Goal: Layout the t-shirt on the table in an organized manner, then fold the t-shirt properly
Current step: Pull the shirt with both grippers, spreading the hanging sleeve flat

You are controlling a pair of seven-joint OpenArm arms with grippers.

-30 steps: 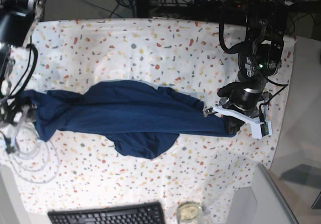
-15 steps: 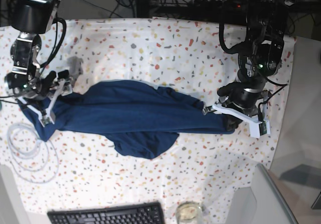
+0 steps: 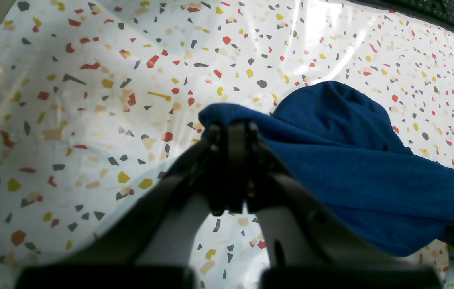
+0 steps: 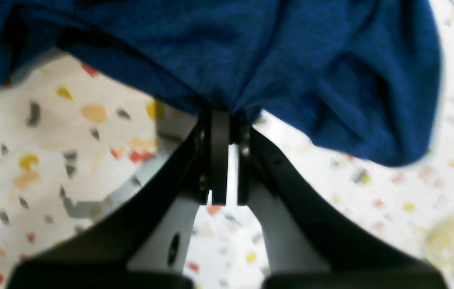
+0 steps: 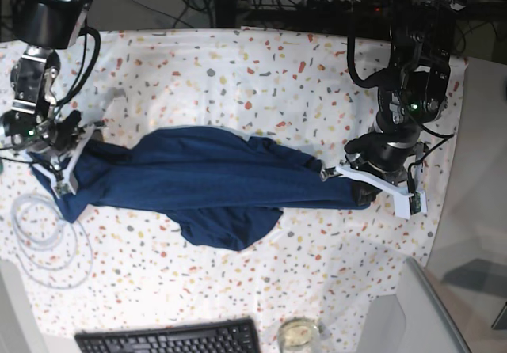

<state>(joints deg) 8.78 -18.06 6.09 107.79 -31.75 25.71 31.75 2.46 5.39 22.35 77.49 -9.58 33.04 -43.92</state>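
T-shirt (image 5: 206,187) stretched across my speckled table (image 5: 238,76), bunched in the middle. At the base view's left, my right gripper (image 5: 65,163) has its fingers (image 4: 219,156) pinched tight on one end of the navy fabric; at the right, my left gripper (image 5: 360,185) clamps the other end, fingers (image 3: 237,168) closed on cloth. Keyboard (image 5: 170,339) sits at the near edge.

Plain navy-blue t-shirt (image 5: 210,183), white table (image 5: 261,68) speckled red, yellow and grey, black keyboard (image 5: 170,339)
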